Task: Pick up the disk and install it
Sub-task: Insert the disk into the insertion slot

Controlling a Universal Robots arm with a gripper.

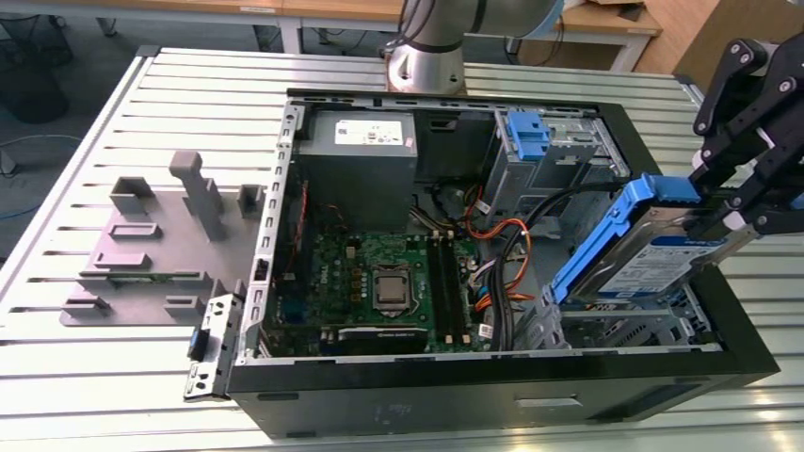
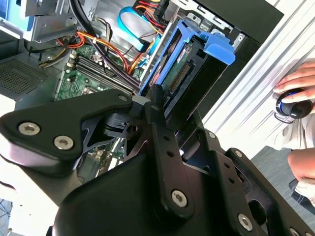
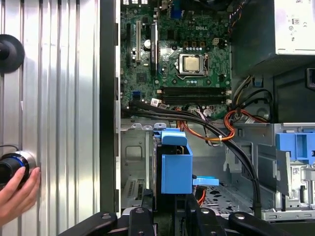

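my jaws: clamped on the disk (image 1: 657, 259)
tilt: angled over the bay (image 1: 616, 328), exterior view's right, probably lined up to slot in

Bright even light; slatted metal table (image 1: 75, 141); wooden desks (image 1: 339, 9) behind; grey floor (image 1: 176, 33).

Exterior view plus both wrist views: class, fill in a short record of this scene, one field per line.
Held: the disk, clamped by the gripper
Disk pose: tilted, blue end up, over the drive bay at the exterior view's right
Case: open computer case, motherboard exposed
Table: grey fixture beside the case
Person: a hand on a knob
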